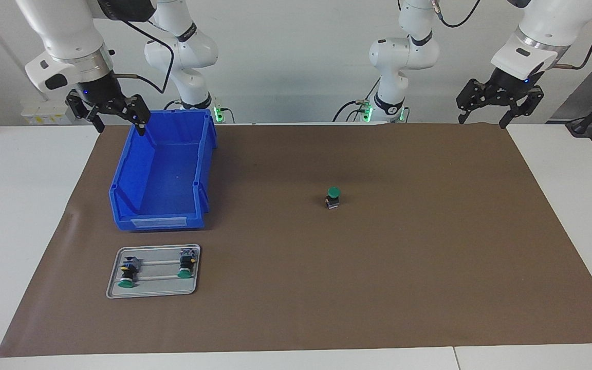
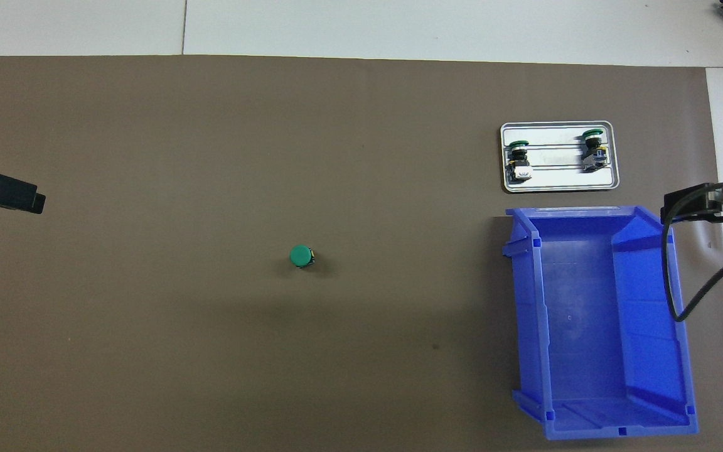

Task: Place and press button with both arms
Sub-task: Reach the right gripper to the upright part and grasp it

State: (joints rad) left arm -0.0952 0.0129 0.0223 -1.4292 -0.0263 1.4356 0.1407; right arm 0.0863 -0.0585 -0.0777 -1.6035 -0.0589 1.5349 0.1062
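White bench (image 1: 23, 216), brown mat (image 1: 429, 267) spread over most of it; pale wall along the top of the facing frame.

Button (image 1: 333, 197) stands upright on the mat, green cap up, just right of centre in the facing frame and a little left of centre in the overhead frame (image 2: 300, 256). Nothing touches it.

Blue bin (image 1: 162, 174) sits at left of centre in the facing frame, lower right in the overhead frame, open and with nothing in it. Just below it in the facing frame lies a metal tray (image 1: 153, 271); two more buttons lie on their sides on the tray (image 1: 128, 272) (image 1: 186, 263), caps pointing toward the frame's bottom edge.

My right jaws (image 1: 116, 121) hang at upper left of the facing frame, over the bin's corner, fingers apart, holding nothing. My left jaws (image 1: 483, 119) hang at upper right of the facing frame, over the mat's edge, also apart and holding nothing. Both are well away from the button. In the overhead frame only dark tips show at mid-left (image 2: 4, 191) and mid-right (image 2: 713, 204) edges.
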